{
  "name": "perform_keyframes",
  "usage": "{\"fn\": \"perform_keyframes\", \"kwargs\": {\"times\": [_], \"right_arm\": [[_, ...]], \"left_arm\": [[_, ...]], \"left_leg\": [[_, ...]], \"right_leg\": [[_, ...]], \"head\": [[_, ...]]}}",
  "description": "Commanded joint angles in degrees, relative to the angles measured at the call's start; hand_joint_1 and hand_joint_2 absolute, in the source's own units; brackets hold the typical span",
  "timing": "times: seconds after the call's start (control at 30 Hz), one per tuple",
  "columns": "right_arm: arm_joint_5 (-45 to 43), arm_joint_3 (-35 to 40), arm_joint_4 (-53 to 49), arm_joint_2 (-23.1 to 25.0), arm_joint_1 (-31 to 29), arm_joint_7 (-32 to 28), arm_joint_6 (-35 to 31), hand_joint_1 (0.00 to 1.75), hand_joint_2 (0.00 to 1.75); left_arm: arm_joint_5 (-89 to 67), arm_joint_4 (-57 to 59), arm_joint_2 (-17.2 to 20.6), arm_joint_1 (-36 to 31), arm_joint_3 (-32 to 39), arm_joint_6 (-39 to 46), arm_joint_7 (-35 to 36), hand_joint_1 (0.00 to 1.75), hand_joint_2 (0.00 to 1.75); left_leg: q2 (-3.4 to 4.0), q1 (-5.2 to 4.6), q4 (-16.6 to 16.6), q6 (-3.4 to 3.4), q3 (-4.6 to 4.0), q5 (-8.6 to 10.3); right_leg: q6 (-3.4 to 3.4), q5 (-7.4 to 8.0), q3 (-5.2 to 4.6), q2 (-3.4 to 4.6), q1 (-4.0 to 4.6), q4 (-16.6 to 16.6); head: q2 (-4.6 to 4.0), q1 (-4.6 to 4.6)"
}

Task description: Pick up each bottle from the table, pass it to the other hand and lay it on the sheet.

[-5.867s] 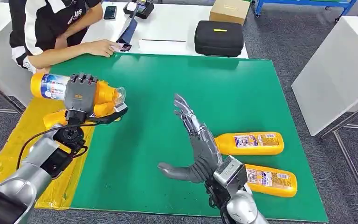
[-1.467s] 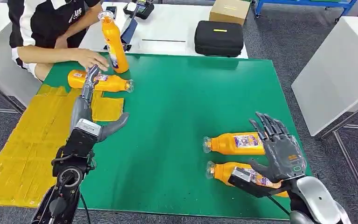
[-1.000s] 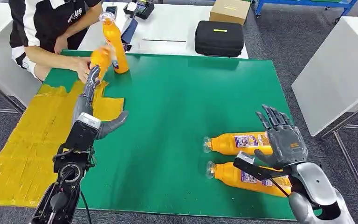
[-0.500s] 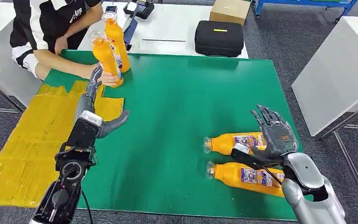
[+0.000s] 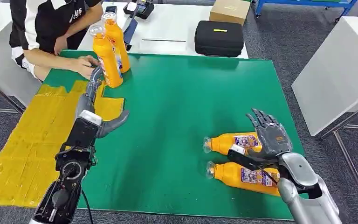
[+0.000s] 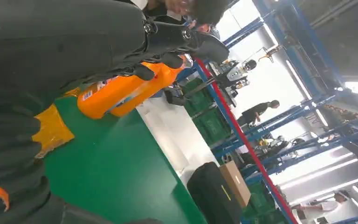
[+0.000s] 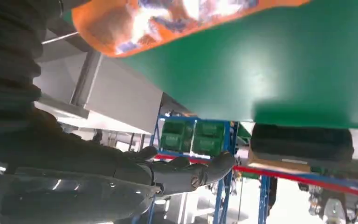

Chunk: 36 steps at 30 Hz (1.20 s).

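**Four bottles on the table, both my hands holding nothing**

Two orange bottles lie on their sides on the green mat point(image 5: 191, 93) by my right hand point(image 5: 268, 137), caps pointing toward the middle. My fingers are spread and hang over the label end of the farther bottle point(image 5: 230, 142); the base of that one is hidden behind my hand, so I can't tell if I'm touching it. The nearer bottle point(image 5: 242, 176) is partly covered by my wrist and forearm.

My left hand point(image 5: 91, 100) is open too, fingers stretched flat over the yellow sheet point(image 5: 23, 140), thumb sticking out over the mat. Its fingertips reach near two upright bottles point(image 5: 106, 58) at the far corner, with a person's hand point(image 5: 85, 63) just beside them. In my left wrist view those bottles overlap into one orange blob behind my dark fingers.
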Motion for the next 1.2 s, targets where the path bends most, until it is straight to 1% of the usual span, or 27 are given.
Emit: {"fn": "perform_keyframes", "kwargs": {"times": [0.03,0.07,0.13,0.27,0.3,0.37,0.47,0.5,0.53,0.57,0.6,0.63,0.7,0.73,0.77,0.83,0.9,0.93,1.0,1.03,1.1,1.13,1.2], "right_arm": [[-0.9,0.0,9.9,3.2,-3.8,0.2,0.7,0.0,1.75],[-1.1,-0.2,10.2,3.1,-3.7,0.3,1.3,0.0,1.75],[-1.2,-0.7,11.6,3.0,-3.6,0.4,2.1,0.0,1.75],[-1.1,-0.6,15.1,2.9,-3.6,0.6,3.0,0.0,1.75],[-1.2,-0.5,16.6,2.7,-4.2,0.7,3.3,0.0,1.75],[-1.9,-0.3,19.6,2.5,-5.2,0.6,3.5,0.0,1.75],[-2.8,0.2,24.1,2.6,-6.9,0.5,4.0,0.0,1.75],[-2.9,0.3,24.9,2.7,-7.1,0.5,4.1,0.0,1.75],[-2.9,0.3,26.3,3.1,-7.7,0.6,4.2,0.0,1.75],[-2.9,0.5,27.9,3.4,-8.6,0.5,4.0,0.0,1.75],[-2.9,0.5,28.8,3.6,-9.1,0.6,3.9,0.0,1.75],[-3.0,0.5,29.9,3.7,-9.6,0.7,3.9,0.0,1.75],[-3.1,0.3,31.4,3.7,-10.1,0.9,3.8,0.0,1.75],[-3.3,0.2,32.0,3.5,-10.2,0.8,3.8,0.0,1.75],[-3.6,0.0,32.7,3.5,-10.4,0.4,3.1,0.0,1.75],[-4.3,-0.6,34.1,3.9,-11.3,-0.1,2.2,0.0,1.75],[-4.3,-0.5,34.2,4.0,-11.9,-0.1,2.2,0.0,1.75],[-4.3,-0.4,35.0,4.1,-12.3,-0.2,2.0,0.0,1.75],[-4.3,-0.4,35.9,4.3,-13.0,-0.2,2.0,0.0,1.75],[-4.3,-0.3,37.4,4.7,-13.8,-0.1,2.0,0.0,1.75],[-4.0,-0.1,40.2,5.3,-15.2,0.5,1.7,0.0,1.75],[-3.6,0.1,41.8,5.7,-15.8,0.5,0.3,0.0,1.75],[-3.1,0.1,43.6,6.6,-16.7,0.4,-1.5,1.47,1.75]], "left_arm": [[1.6,5.1,1.1,-2.4,-0.2,-0.5,0.4,0.0,1.75],[1.9,5.3,1.2,-2.6,-0.3,-0.6,0.4,0.0,1.75],[2.5,5.6,1.2,-2.9,-0.5,-0.7,0.5,0.0,1.75],[2.7,5.6,1.2,-2.6,-0.7,-0.8,0.5,0.0,1.75],[2.8,5.7,1.0,-2.5,-0.6,-0.9,0.5,0.0,1.75],[3.0,5.9,0.8,-2.7,-0.4,-1.1,0.5,0.0,1.75],[3.0,6.7,0.8,-3.2,-0.4,-1.2,0.5,0.0,1.75],[3.0,6.9,0.9,-3.3,-0.4,-1.2,0.5,0.0,1.75],[3.0,7.5,1.2,-3.6,-0.5,-1.3,0.5,0.0,1.75],[3.1,8.0,1.4,-3.9,-0.7,-1.4,0.5,0.0,1.75],[3.3,8.2,1.5,-4.0,-0.8,-1.5,0.4,0.0,1.75],[3.4,8.4,1.5,-4.1,-0.8,-1.6,0.4,0.0,1.75],[3.5,8.7,1.4,-4.3,-1.0,-1.7,0.4,0.0,1.75],[3.5,8.7,1.4,-4.4,-1.2,-1.7,0.4,0.0,1.75],[3.5,8.7,1.3,-4.4,-1.3,-1.8,0.4,0.0,1.75],[3.5,8.8,1.3,-4.4,-1.5,-1.8,0.4,0.0,1.75],[3.5,8.8,0.9,-4.5,-1.8,-1.9,0.4,0.0,1.75],[3.6,9.1,0.9,-4.6,-1.8,-1.9,0.3,0.0,1.75],[3.6,9.4,0.8,-4.7,-1.9,-1.9,0.3,0.0,1.75],[3.6,9.7,0.6,-4.9,-2.1,-2.0,0.2,0.0,1.75],[3.6,10.0,0.4,-5.1,-2.5,-2.1,0.2,0.0,1.75],[3.5,10.0,0.4,-5.0,-2.7,-2.2,0.4,0.0,1.75],[3.4,9.9,0.5,-4.6,-2.6,-2.1,0.6,0.0,1.75]], "left_leg": [[0.05,0.05,0.0,0.01,0.27,-0.09],[0.03,0.05,0.0,0.0,0.19,-0.06],[0.01,0.03,0.0,0.02,0.39,-0.15],[-0.01,0.07,0.0,0.02,0.44,-0.17],[0.0,0.05,0.0,0.01,0.24,-0.08],[0.01,0.06,0.0,0.02,0.51,-0.21],[0.0,0.04,0.0,0.02,0.3,-0.11],[0.02,0.04,0.0,0.03,0.49,-0.19],[0.02,0.05,0.0,0.02,0.33,-0.11],[0.04,0.05,0.0,0.03,0.48,-0.19],[0.05,0.05,0.0,0.02,0.36,-0.13],[0.06,0.06,0.0,0.02,0.5,-0.19],[0.05,0.04,0.0,0.0,0.25,-0.07],[0.05,0.06,0.0,0.01,0.4,-0.14],[-0.01,0.05,0.0,0.01,0.31,-0.09],[-0.02,0.07,0.0,0.03,0.6,-0.2],[0.02,0.05,0.0,0.02,0.33,-0.07],[0.02,0.05,0.0,0.03,0.47,-0.13],[0.01,0.06,0.0,0.01,0.3,-0.04],[0.02,0.06,0.0,0.02,0.48,-0.12],[0.04,0.05,0.0,0.03,0.33,-0.04],[0.03,0.06,0.0,0.05,0.47,-0.08],[0.09,0.07,0.0,0.04,0.37,-0.02]], "right_leg": [[-0.25,-0.04,0.25,0.1,0.07,-0.1],[-0.19,-0.02,0.18,0.07,0.07,-0.1],[-0.34,-0.11,0.36,0.08,0.07,0.0],[-0.38,-0.13,0.42,0.07,0.1,-0.1],[-0.23,-0.05,0.23,0.05,0.07,-0.1],[-0.43,-0.15,0.48,0.11,0.1,0.0],[-0.28,-0.06,0.28,0.07,0.07,-0.1],[-0.42,-0.13,0.45,0.11,0.08,0.0],[-0.3,-0.06,0.3,0.09,0.08,-0.1],[-0.4,-0.12,0.43,0.13,0.09,0.0],[-0.32,-0.07,0.32,0.12,0.08,-0.1],[-0.43,-0.12,0.44,0.15,0.1,0.0],[-0.23,-0.03,0.22,0.1,0.07,-0.1],[-0.34,-0.08,0.36,0.12,0.1,-0.1],[-0.26,-0.06,0.29,0.04,0.08,-0.1],[-0.46,-0.16,0.55,0.07,0.12,-0.1],[-0.24,-0.03,0.27,0.06,0.07,-0.1],[-0.36,-0.09,0.4,0.09,0.08,-0.1],[-0.21,-0.01,0.24,0.04,0.07,-0.1],[-0.35,-0.07,0.4,0.09,0.09,-0.1],[-0.2,0.0,0.25,0.08,0.06,-0.1],[-0.33,-0.04,0.4,0.09,0.1,-0.1],[-0.18,0.05,0.27,0.12,0.09,-0.1]], "head": [[0.0,-0.02],[0.0,0.0],[0.0,0.0],[0.0,0.0],[0.0,0.0],[0.0,0.0],[0.0,-0.02],[0.0,0.0],[0.0,0.0],[0.0,0.0],[0.0,0.0],[0.0,0.0],[0.0,0.0],[0.0,0.0],[0.0,-0.02],[0.0,0.0],[0.0,0.0],[0.0,0.0],[0.0,0.0],[0.0,0.0],[0.0,0.0],[0.0,0.0],[0.0,0.0]]}}
